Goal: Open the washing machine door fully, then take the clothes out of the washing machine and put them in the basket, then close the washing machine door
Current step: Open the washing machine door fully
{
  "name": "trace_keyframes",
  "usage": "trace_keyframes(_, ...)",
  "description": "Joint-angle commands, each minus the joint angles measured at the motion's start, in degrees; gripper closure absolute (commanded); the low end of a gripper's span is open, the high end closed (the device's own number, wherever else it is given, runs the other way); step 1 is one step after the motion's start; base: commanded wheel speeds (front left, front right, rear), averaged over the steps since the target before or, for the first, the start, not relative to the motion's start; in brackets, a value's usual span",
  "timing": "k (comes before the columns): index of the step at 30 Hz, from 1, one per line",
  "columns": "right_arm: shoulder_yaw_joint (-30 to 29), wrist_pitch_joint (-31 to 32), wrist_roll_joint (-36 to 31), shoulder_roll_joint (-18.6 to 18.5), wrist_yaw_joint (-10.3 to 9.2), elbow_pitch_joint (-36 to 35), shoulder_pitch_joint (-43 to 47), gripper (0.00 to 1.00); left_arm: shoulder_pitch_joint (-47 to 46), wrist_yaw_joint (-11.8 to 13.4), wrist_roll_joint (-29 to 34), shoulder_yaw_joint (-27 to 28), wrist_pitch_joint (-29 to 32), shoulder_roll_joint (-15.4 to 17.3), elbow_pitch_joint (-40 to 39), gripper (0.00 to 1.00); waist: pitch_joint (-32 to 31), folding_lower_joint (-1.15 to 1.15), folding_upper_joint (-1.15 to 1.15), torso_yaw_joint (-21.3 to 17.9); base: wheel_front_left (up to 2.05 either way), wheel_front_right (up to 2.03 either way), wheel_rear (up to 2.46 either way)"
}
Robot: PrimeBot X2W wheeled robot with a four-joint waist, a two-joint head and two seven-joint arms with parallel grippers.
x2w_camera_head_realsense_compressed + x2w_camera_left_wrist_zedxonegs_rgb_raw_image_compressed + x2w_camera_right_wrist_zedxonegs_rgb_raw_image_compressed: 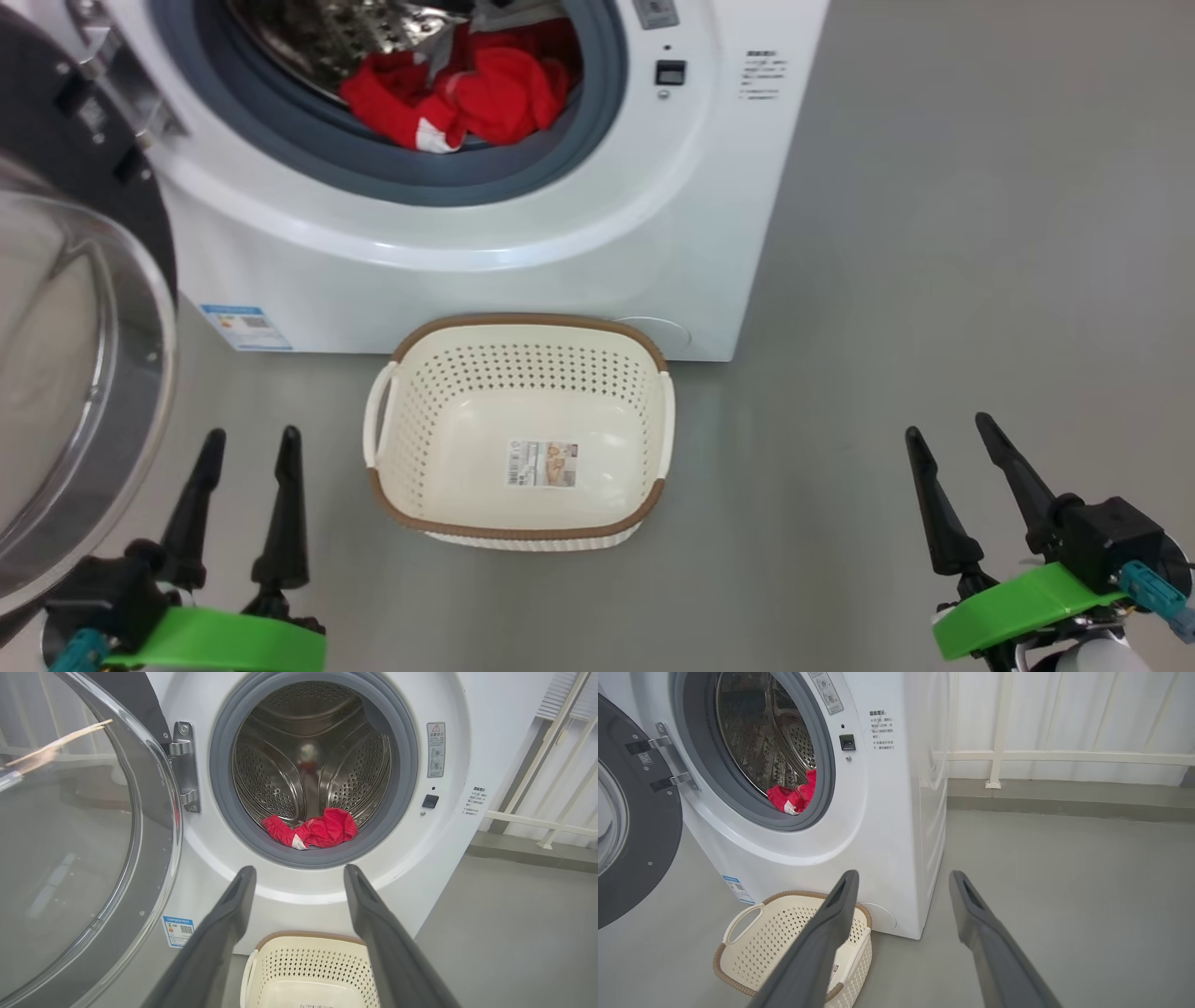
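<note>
The white washing machine (485,252) stands ahead with its round door (65,373) swung open to the left, glass bowl facing me. Red clothes (467,98) with a white patch lie at the front of the steel drum, also seen as clothes (310,829) and clothes (793,797). The cream basket (392,411) sits on the floor before the machine, holding only a sticker. My left gripper (250,448) is open at the lower left, beside the door's rim and left of the basket. My right gripper (950,431) is open at the lower right, well clear of the basket.
Grey floor (934,280) stretches right of the machine. A white railing (1064,758) and a low ledge run along the wall behind. The open door (70,835) takes up the left side, its hinge (184,767) on the machine front.
</note>
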Motion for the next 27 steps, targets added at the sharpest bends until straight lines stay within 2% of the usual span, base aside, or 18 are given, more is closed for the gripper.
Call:
trace_keyframes(1,0.91,-0.52,-0.99,-0.16,0.35,-1.68,0.22,0.0,0.67,-0.32,-0.37,1.36,-0.28,1.56,-1.72,0.0,-0.2,0.0,0.0,-1.63,0.0,0.0,0.0)
trace_keyframes(12,-2.14,-0.52,-0.71,0.45,0.35,-2.82,2.37,0.0,2.64,-0.32,-1.92,-1.2,-0.28,1.75,-3.52,0.0,-0.88,0.0,0.0,-5.14,0.0,0.0,0.0)
trace_keyframes(27,-3.61,-0.52,-0.86,1.09,0.35,-3.46,3.47,0.0,2.78,-0.32,-2.07,-1.89,-0.28,2.23,-4.03,0.0,-1.21,0.0,0.0,-5.43,0.0,0.0,0.0)
